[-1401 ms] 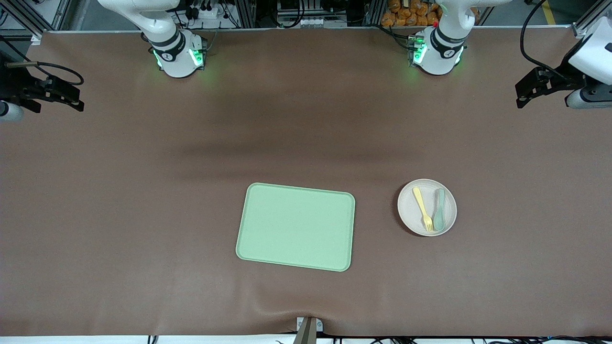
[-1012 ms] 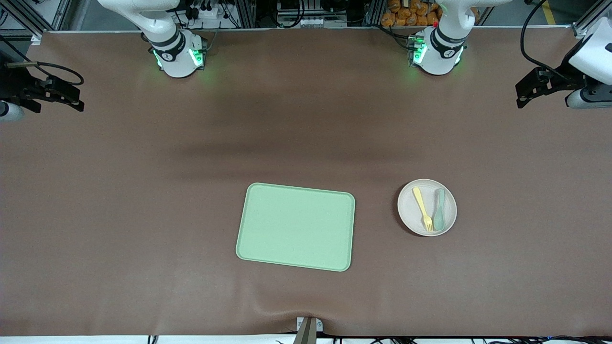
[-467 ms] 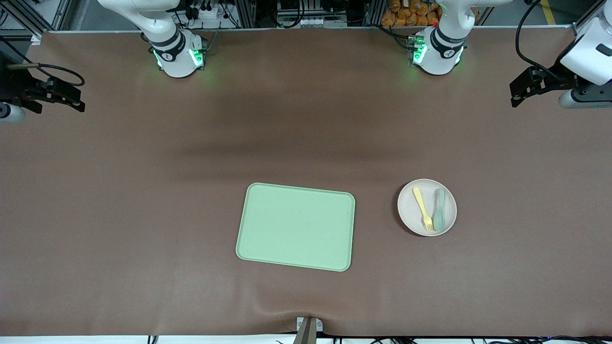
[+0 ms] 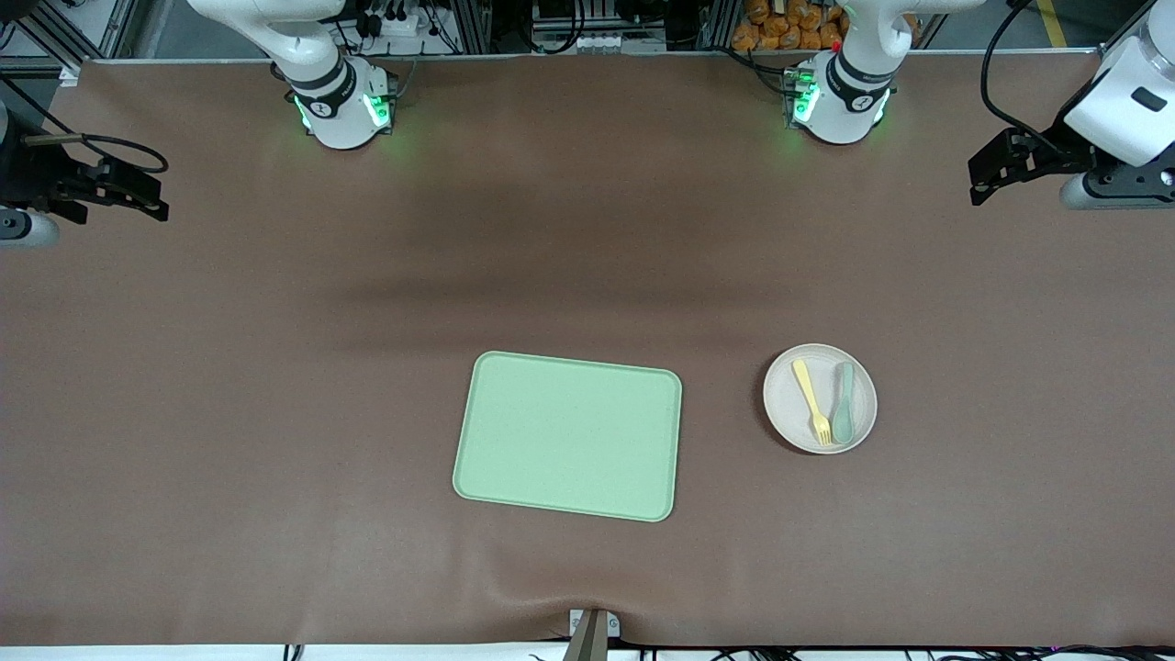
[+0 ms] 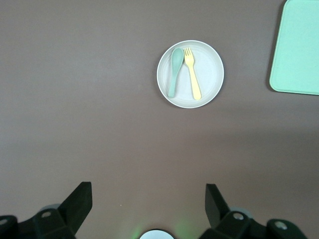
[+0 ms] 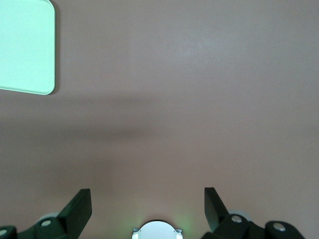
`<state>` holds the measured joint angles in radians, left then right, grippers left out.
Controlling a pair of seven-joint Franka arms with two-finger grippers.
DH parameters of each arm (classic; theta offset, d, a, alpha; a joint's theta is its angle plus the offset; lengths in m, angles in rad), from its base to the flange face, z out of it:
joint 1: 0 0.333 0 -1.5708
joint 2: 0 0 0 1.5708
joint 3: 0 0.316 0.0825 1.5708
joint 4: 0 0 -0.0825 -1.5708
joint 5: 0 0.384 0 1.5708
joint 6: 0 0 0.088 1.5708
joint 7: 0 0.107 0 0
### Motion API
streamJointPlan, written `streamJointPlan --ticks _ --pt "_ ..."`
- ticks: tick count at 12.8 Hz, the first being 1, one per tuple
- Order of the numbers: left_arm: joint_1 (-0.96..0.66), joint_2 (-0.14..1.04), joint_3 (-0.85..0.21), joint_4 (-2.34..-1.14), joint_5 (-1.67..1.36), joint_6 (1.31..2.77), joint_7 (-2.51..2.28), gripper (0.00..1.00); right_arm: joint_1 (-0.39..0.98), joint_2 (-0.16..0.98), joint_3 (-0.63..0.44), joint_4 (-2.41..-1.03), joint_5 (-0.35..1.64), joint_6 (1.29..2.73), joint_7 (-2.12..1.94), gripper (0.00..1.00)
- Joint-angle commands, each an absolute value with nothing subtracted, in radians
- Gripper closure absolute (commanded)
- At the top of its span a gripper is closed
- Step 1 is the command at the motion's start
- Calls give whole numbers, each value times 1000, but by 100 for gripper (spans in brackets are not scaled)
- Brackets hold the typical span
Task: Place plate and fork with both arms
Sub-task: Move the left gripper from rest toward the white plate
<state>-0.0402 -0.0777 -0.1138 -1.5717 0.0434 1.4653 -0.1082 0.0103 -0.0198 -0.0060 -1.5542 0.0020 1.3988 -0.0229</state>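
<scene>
Both pincers, left pincer (image 4: 980, 184) and right pincer (image 4: 151, 197), spread apart, high over worktop (image 4: 275, 367) ends; probably approach step: next, down toward plate (image 4: 789, 418) holding fork (image 4: 810, 399).

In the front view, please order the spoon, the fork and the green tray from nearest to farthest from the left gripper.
From the left gripper, up near its end of the table:
1. Spoon, lying on the plate.
2. Fork, beside the spoon on the plate.
3. Green tray, at mid-table.

fork (image 5: 191, 72) and spoon (image 5: 175, 70) on plate (image 5: 211, 77)
</scene>
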Motion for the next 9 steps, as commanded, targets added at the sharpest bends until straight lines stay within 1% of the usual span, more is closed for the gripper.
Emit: streamJointPlan --ticks 1,3,5,7,8,9 --pt "-52 -107 -101 -1592 28 1457 -114 0 -2 -15 5 -1543 0 1385 -9 0" --pt "-46 -103 -101 -1592 28 1459 -114 0 -2 -15 3 -1543 0 1385 -8 0" --pt "-46 -92 -101 -1624 28 1494 -114 0 0 -11 3 -1545 0 1385 -8 0" --pt "-44 -83 -101 -1730 28 1634 -114 0 0 -3 5 -1545 2 1385 -8 0" --pt "-43 -59 -101 -1779 28 1713 -114 0 0 -3 5 -1545 2 1385 -8 0" --pt "-43 -19 -101 -1795 28 1770 -114 0 0 -3 5 -1545 0 1385 -8 0"
